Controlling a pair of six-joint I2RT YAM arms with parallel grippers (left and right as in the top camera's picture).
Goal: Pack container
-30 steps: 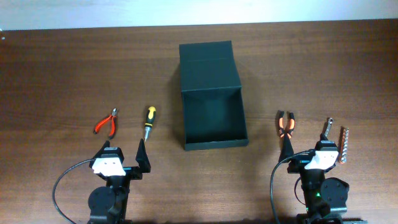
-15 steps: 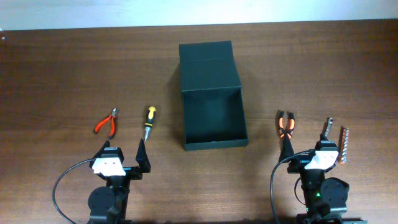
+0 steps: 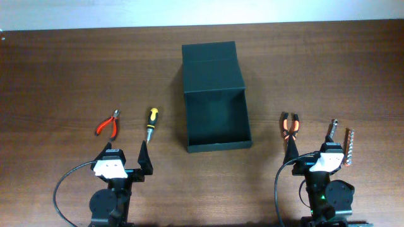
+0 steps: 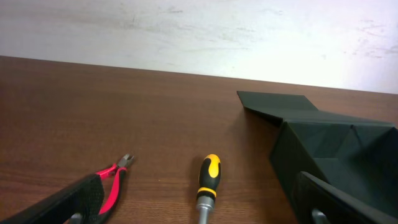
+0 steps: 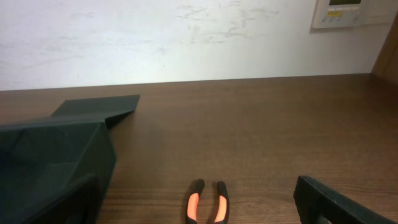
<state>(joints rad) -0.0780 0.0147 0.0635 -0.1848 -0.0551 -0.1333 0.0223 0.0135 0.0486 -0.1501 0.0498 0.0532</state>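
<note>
The dark green-black container stands open at the table's middle, its flap lid folded back away from me. It also shows in the left wrist view and the right wrist view. My left gripper is open and empty near the front edge. Ahead of it lie red-handled cutters and a yellow-and-black screwdriver, which also show in the left wrist view, the cutters and the screwdriver. My right gripper is open and empty, just behind orange-handled pliers, which also show in the right wrist view.
A metal ratchet-like tool and a strip of bits lie at the right, beside my right gripper. A pale wall stands behind the table's far edge.
</note>
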